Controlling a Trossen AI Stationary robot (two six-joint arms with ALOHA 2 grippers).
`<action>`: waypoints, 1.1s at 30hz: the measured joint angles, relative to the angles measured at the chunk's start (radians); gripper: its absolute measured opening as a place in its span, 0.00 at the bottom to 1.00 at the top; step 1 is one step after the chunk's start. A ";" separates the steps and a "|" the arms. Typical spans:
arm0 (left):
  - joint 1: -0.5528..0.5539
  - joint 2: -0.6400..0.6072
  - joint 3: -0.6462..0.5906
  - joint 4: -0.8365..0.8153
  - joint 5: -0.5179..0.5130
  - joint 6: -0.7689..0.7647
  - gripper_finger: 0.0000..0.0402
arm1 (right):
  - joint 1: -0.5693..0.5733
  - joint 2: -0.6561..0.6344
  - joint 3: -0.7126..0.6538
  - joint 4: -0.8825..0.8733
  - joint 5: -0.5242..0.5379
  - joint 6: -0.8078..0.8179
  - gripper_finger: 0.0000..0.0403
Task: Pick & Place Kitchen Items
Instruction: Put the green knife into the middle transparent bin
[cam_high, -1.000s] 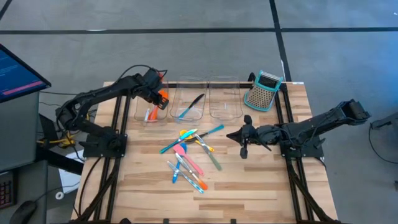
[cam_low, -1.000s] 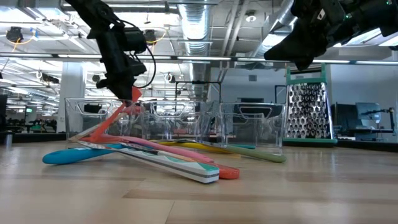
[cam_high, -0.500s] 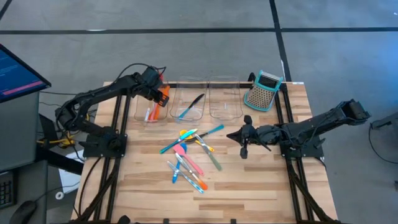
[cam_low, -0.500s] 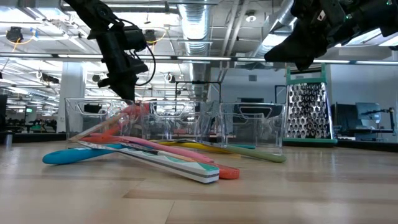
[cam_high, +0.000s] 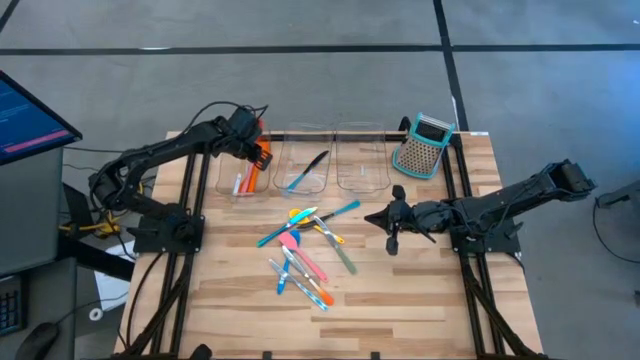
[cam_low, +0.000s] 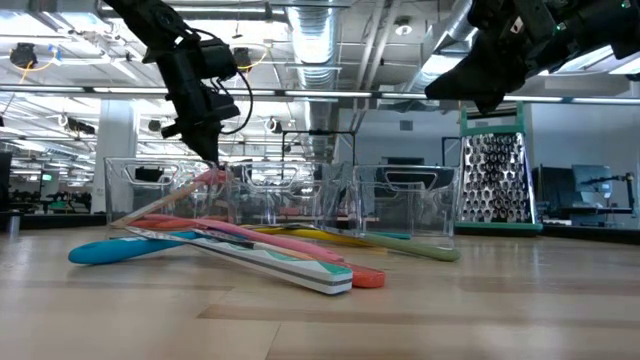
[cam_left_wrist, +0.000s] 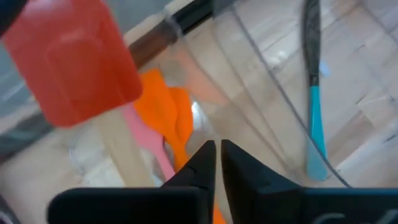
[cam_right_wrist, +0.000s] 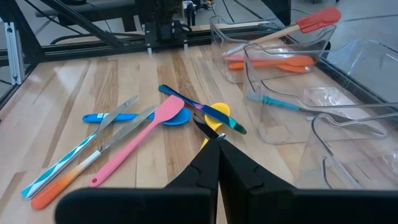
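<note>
The left gripper (cam_high: 262, 152) is hovering over the leftmost of 3 clear plastic bins (cam_high: 228, 186) at the table's far edge, its fingers together and holding nothing. The red-headed spatula with a pale handle (cam_right_wrist: 303, 27) is leaning inside that bin, head propped on the rim, above an orange plastic spatula (cam_left_wrist: 166, 118). A clean finish probably means lifting straight up, avoiding that propped head. The remaining slim coloured plastic utensils (cam_high: 305, 248) are lying mid-table. The right gripper (cam_high: 393, 243) is waiting beside them, closed and empty.
</note>
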 joint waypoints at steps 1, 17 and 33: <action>-0.008 0.000 0.000 0.014 0.000 0.009 0.02 | 0.000 0.000 0.000 0.000 0.000 -0.001 0.00; -0.177 -0.222 -0.050 0.163 0.005 0.246 0.00 | 0.001 0.000 0.001 0.008 0.000 -0.001 0.00; -0.369 -0.916 -0.354 0.167 0.187 0.228 0.00 | 0.000 0.000 0.001 0.042 0.003 0.007 0.00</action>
